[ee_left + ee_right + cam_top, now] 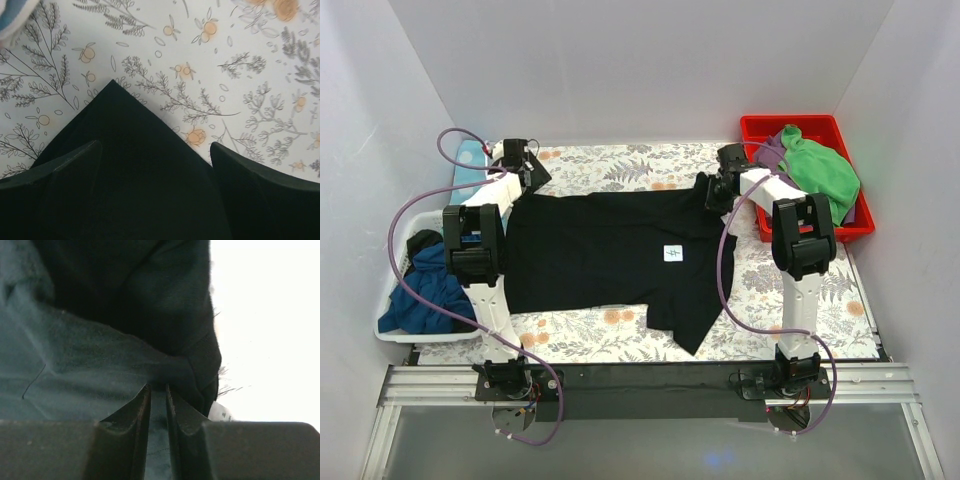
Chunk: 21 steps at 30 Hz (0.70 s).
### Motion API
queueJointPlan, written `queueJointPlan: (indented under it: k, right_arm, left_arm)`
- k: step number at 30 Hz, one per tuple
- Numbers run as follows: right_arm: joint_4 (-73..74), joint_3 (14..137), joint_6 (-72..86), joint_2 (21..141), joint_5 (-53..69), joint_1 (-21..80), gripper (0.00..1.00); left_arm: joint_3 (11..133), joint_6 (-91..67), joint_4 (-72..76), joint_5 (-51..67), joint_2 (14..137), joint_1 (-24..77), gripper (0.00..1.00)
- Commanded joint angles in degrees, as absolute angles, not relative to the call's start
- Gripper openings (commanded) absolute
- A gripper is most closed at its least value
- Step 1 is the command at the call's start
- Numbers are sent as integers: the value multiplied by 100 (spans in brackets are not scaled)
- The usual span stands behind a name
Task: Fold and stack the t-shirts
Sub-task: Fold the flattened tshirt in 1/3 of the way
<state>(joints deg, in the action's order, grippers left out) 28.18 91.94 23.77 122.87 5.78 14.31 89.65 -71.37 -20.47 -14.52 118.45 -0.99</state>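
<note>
We see a black t-shirt (600,250) spread flat in the middle of a flowered tablecloth (620,160). Its long axis runs across the table from 9 o'clock to 3 o'clock. A small white label (672,253) faces up right of centre, and one flap trails toward 5 o'clock.

From the shirt's centre, the left claw (523,165) sits at 10 o'clock, over the far left corner. In its wrist view the fingers (75,165) are spread wide. The pointed corner lies between them, aimed at 12 o'clock, and nothing is gripped. The right claw (718,186) sits at 2 o'clock, at the far right corner. Its wrist view shows the fingers (141,407) pressed almost together, pinching a thin fold of the dark cloth.

We judge that the left claw must drop onto its corner before both far corners can be drawn toward 6 o'clock.

Farther out, a white basket (395,335) at 9 o'clock holds blue shirts (425,290). A red bin (760,128) beyond 2 o'clock holds a green shirt (820,170).
</note>
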Motion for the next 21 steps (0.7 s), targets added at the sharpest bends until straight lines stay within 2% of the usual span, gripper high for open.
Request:
queueJointPlan:
  k: [1,10,16,21]
  right_arm:
    - [3708,9859,2224,12778,-613,1196,24]
    - [4552,10687,2127,13324,-1687,844,22]
    - [4553,10775,2100,13315,-1460,835,20]
    - [4553,10889,2109,13315,-1196,835,19]
  left_arm:
    - [9149,-7093,-2311,-1415,11953,-79,89]
    - [9518,-7102,-2627,-1231,12313,95,89]
    - [9949,-7005,-2900,-1309,12788,193,89]
    - [9976,-7031,-2830,-1160,12586,237,90]
